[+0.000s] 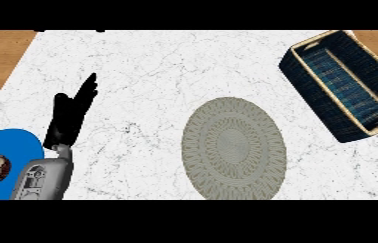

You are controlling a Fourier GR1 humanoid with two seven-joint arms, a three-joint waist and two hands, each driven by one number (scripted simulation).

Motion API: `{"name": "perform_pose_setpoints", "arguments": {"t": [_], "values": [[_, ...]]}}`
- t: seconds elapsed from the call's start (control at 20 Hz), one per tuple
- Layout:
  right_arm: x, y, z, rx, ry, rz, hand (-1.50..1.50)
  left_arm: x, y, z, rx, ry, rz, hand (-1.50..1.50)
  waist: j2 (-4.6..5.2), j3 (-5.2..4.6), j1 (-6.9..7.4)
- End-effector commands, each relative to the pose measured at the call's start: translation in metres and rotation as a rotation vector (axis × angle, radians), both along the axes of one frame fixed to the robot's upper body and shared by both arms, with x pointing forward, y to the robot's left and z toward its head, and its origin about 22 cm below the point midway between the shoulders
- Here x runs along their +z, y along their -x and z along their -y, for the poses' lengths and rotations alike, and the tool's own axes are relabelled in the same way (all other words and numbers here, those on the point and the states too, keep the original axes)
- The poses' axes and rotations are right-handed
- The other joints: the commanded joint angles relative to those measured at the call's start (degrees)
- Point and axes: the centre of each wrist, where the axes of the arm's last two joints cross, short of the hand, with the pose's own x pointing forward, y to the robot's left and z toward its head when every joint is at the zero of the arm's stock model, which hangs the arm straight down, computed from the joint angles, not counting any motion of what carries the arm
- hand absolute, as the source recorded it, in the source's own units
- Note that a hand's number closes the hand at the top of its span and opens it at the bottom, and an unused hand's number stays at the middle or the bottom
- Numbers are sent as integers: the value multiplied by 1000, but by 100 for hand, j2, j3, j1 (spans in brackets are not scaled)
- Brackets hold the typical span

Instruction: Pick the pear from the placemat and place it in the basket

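A round grey woven placemat (234, 148) lies on the white marble counter, right of centre, and nothing sits on it. No pear shows anywhere in the head view. A dark blue basket (334, 82) with a tan rim stands at the right edge, tilted in the view; its inside looks bare. My left hand (70, 114) is at the left, fingers straight and pointing up, holding nothing, well left of the placemat. My right hand does not show.
A blue plate (18, 154) is at the lower left edge, partly behind my left forearm (43, 178), with a small dark object at its left side. Wooden surface shows beyond the counter's top corners.
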Motion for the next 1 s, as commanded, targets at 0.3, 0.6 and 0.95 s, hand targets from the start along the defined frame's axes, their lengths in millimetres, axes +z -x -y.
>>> {"name": "perform_pose_setpoints", "arguments": {"t": [0.3,0.6,0.95], "values": [[-41,-37,79,76,20,-33,150,-5,-1,-5,-12,-4,-12,0,4,1,18],[-76,-57,91,68,20,-83,150,-8,8,-3,-11,-8,-6,0,-14,-1,29],[-112,-71,110,90,-85,-172,150,3,2,1,17,7,-4,0,-24,0,2]]}}
